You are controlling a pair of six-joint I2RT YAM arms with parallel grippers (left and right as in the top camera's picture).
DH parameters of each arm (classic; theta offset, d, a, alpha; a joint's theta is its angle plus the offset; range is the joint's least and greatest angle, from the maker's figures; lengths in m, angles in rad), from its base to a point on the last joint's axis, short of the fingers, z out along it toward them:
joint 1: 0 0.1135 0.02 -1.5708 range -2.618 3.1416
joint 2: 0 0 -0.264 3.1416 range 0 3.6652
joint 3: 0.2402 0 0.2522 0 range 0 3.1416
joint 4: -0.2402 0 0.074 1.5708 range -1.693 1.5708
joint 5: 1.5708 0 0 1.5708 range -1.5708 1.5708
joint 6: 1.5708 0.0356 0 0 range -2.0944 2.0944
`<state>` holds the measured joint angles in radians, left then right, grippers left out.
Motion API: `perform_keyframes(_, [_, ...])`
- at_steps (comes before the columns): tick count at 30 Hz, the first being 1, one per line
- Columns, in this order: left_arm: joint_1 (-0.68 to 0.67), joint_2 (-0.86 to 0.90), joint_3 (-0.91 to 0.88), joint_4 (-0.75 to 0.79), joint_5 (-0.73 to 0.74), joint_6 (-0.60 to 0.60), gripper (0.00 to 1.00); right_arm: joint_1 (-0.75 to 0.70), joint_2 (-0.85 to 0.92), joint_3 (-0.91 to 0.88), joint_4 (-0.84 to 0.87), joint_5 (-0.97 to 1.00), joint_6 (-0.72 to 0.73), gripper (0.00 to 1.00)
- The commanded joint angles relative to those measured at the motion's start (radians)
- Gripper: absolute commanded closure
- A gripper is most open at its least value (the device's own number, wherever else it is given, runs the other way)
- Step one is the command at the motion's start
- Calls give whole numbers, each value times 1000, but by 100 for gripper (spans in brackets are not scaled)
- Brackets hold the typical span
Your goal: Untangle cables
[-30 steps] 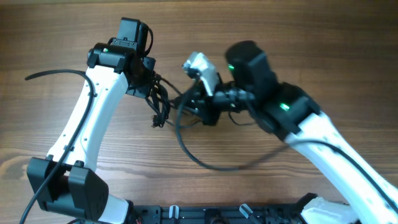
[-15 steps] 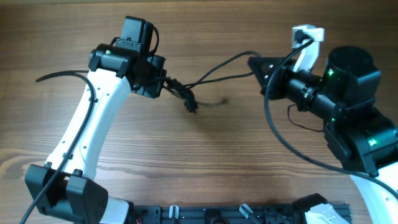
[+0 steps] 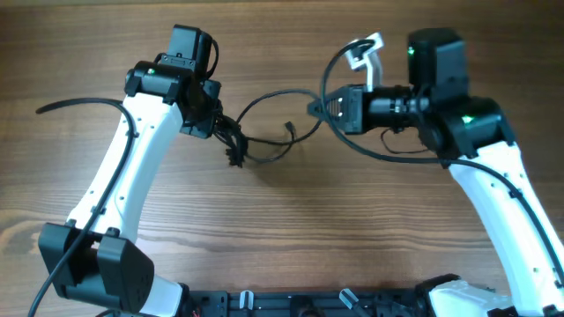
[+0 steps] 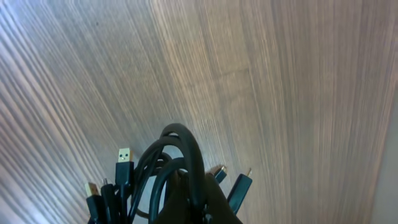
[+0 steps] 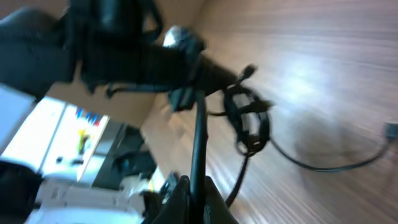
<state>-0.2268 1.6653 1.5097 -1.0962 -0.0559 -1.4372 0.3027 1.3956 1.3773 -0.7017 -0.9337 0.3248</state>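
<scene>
Overhead view: since half a second ago your right tool (image 3: 314,107) has swung back from the right edge toward centre frame. The strand (image 3: 264,97) pinched in its shut jaws now arcs slack instead of taut, so I judge one cord partly drawn out but not yet free. The cables (image 3: 234,145) bunch left of centre, clamped in the closed left tool (image 3: 214,121), with a loose plug (image 3: 289,129) showing between the two tools.
</scene>
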Motion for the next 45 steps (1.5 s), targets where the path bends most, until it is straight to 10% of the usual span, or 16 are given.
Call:
perform_keyframes(1, [6, 6, -6, 16, -43, 16, 96, 5, -61, 31, 21, -172, -90, 96])
perform_keyframes(15, [6, 6, -6, 16, -69, 16, 96, -363, -336, 31, 229, -319, 176, 96])
perform_keyframes(27, [6, 6, -6, 22, -12, 23, 96, -246, -147, 29, -31, -240, -45, 96])
perform_keyframes(33, [6, -9, -6, 61, -1, 378, 96, -242, 3, 29, -75, 240, -52, 86])
perform_keyframes(39, [0, -163, 0, 74, 51, 643, 96, -242, 143, 29, -38, 309, -109, 79])
perform_keyframes(45, [-68, -291, 0, 76, 90, 781, 96, -224, 165, 31, -1, 193, -226, 40])
